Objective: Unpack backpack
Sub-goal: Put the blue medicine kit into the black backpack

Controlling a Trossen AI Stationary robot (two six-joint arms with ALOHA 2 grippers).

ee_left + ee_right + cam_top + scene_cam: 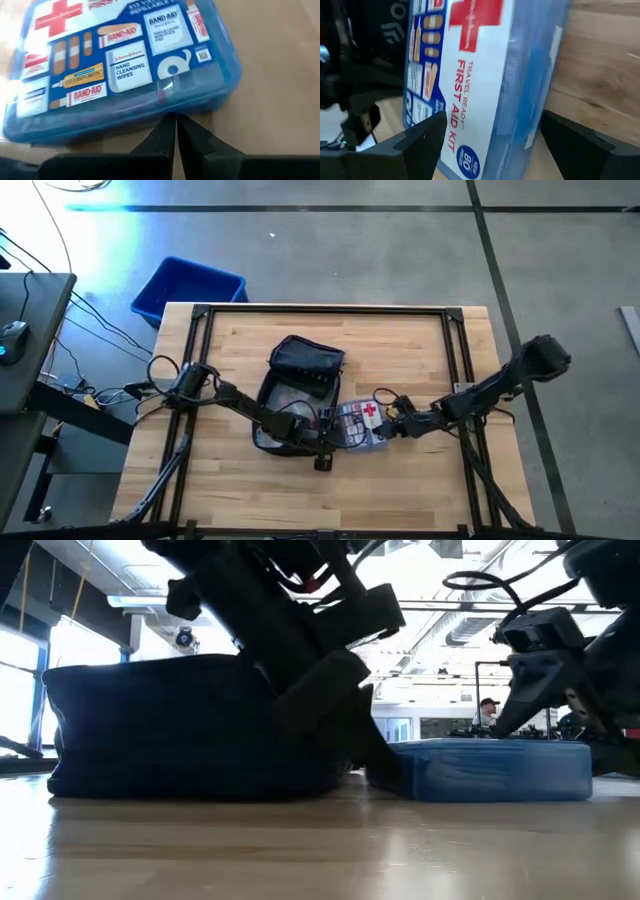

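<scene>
The dark navy backpack lies open on the middle of the table, its underside on the wood; in the low view the backpack fills the left. Right of it a blue first aid kit lies flat, label up. My left gripper is shut, its tips at the kit's side nearest the backpack, and it reaches in from the table's left. My right gripper is open, and it comes from the table's right. One finger stands on each side of the kit's right end. My left gripper's shut fingertips stand at the foot of the kit's side wall, slanting down from the table's left. The kit rests flat on the wood. I cannot tell whether the tips press the wall or stop just short. My right gripper's fingers flank the kit's end; I cannot tell whether they touch it.
A bright blue bin stands on the floor beyond the table's far left corner. Pale things show inside the open backpack. Black frame rails run along the table's edges. Bare wood lies toward the near edge.
</scene>
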